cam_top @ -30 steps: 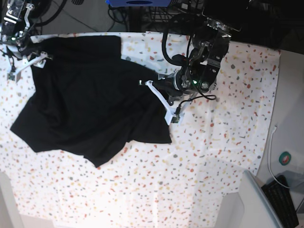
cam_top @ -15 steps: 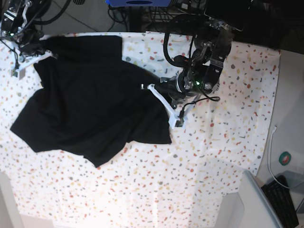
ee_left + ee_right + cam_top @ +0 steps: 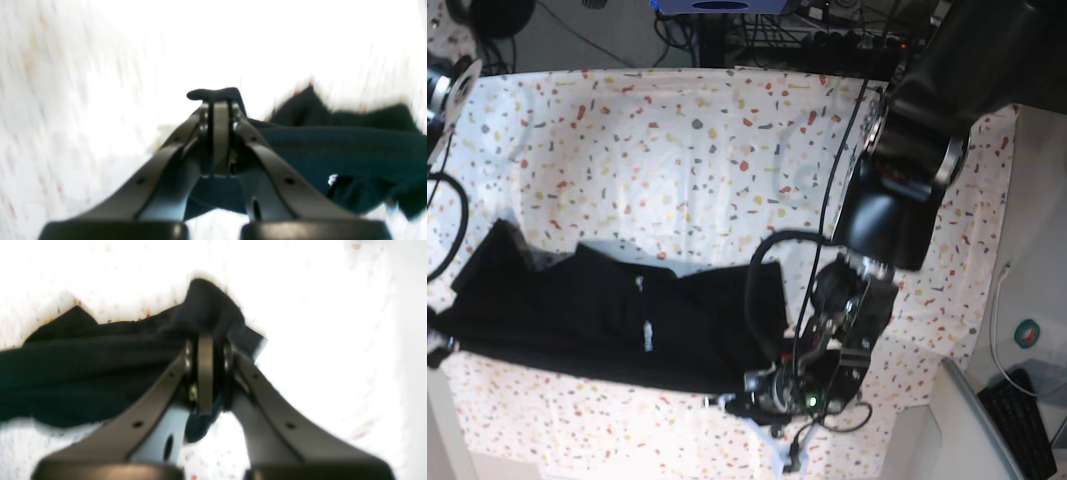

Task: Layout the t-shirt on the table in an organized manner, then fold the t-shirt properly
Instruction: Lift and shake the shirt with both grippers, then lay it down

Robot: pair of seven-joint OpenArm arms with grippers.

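Both my grippers, left gripper [image 3: 217, 100] and right gripper [image 3: 205, 340], pinch the t-shirt [image 3: 607, 315], bunched across the counter [image 3: 677, 150] at lower left; layout unfinished, folding remains.

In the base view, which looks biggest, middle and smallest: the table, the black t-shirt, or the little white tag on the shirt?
1. The table looks biggest.
2. The t-shirt is next, bunched into a long band.
3. The white tag is a tiny mark.
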